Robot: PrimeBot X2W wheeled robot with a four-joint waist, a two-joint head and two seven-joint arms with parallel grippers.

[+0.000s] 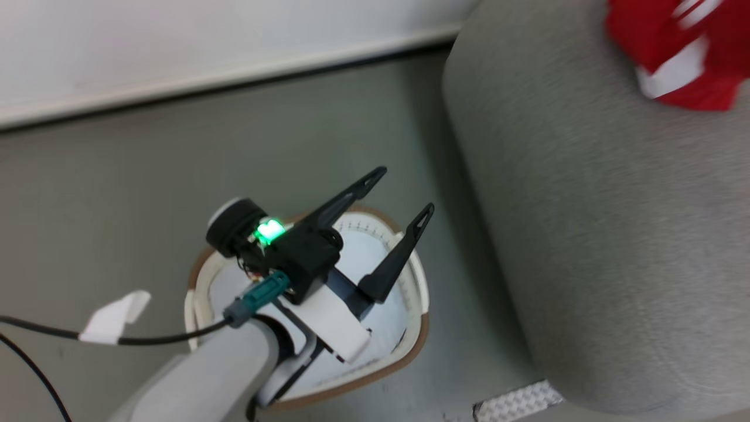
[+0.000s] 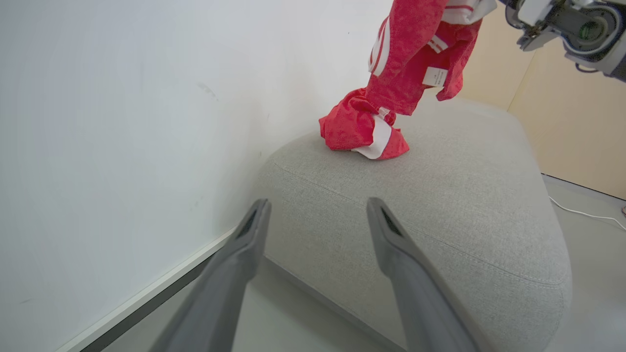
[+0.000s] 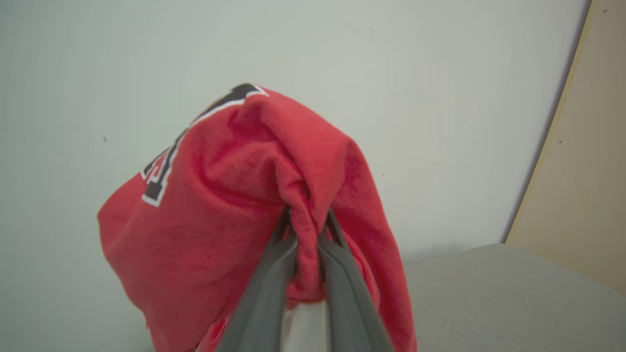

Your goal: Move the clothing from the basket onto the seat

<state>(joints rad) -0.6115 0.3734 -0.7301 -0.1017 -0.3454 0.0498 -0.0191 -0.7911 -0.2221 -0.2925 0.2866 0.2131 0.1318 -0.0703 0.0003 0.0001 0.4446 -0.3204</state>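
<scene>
The grey upholstered seat (image 1: pixel 586 234) fills the right of the head view, its rounded side dropping to grey floor (image 1: pixel 176 176). The laundry basket (image 1: pixel 413 346) stands on that floor just beside the seat, with a narrow strip of floor between its brown rim and the upholstery. Behind both runs a white wall (image 1: pixel 176 35) with a pale baseboard (image 1: pixel 234 76). From the left wrist view we see the seat's corner close to that wall and a slim wedge of floor between them. Most of the seat top lies bare.

The left arm's pale forearm (image 1: pixel 205 369) rises from the lower left of the head view. The left gripper (image 1: pixel 405 190) hangs above the basket, its 2 dark fingers spread wide, holding nothing and pointing toward the seat. A black cable (image 1: pixel 152 339) with a white tag (image 1: pixel 114 319) trails from the wrist.

The right gripper (image 3: pixel 309 215) has its fingers pressed together on a fold of the red jersey (image 3: pixel 220 210), black white-edged numerals showing on the cloth. The jersey hangs above the seat, in front of the wall. Below it a red bundle (image 2: pixel 362 134) with a broad white stripe rests on the seat top near the wall-side edge. We cannot tell whether this bundle is a separate garment or the lower end of the hanging one; the 2 touch. A tan panel (image 2: pixel 562 122) stands beyond the seat.
</scene>
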